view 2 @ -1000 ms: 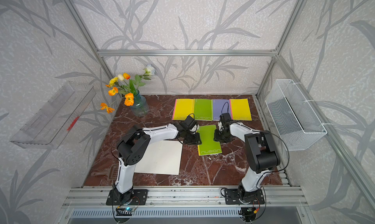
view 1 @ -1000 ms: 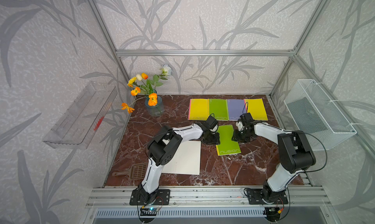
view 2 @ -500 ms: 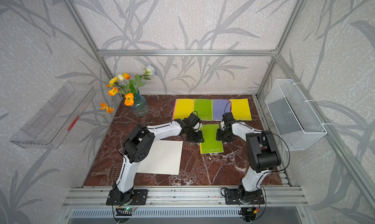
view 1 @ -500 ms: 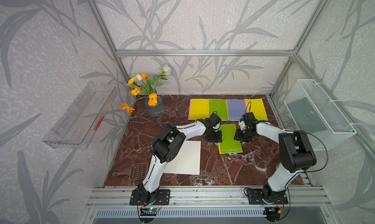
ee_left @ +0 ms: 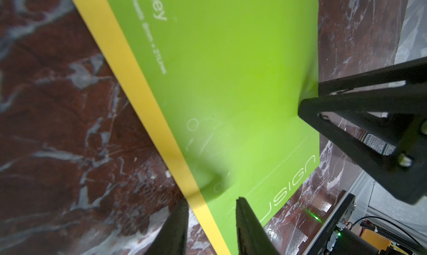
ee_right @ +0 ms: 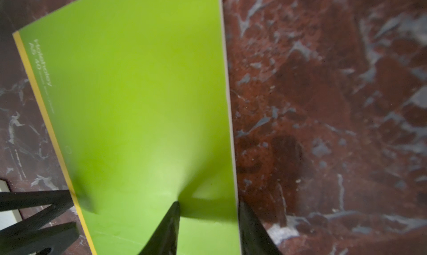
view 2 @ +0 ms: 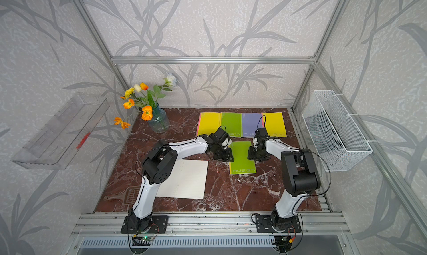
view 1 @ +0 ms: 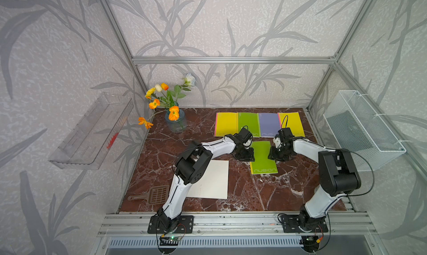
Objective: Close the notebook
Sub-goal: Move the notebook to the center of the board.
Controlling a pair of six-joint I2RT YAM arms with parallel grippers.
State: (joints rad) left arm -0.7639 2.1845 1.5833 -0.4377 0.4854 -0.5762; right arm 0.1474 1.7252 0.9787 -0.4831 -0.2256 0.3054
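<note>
Straightened from its skew, the closed green notebook (view 1: 263, 156) lies just right of frame centre; left gripper (ee_left: 211, 201) and right gripper (ee_right: 209, 203), each half-open, straddle its edges, holding nothing. Task looks finished.

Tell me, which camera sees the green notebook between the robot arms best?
A top view: the green notebook lies there nearly whole, closed and flat on the table. Both top views show this. The wrist views sit too close: each shows only part of the cover and its yellow edge strip.
</note>
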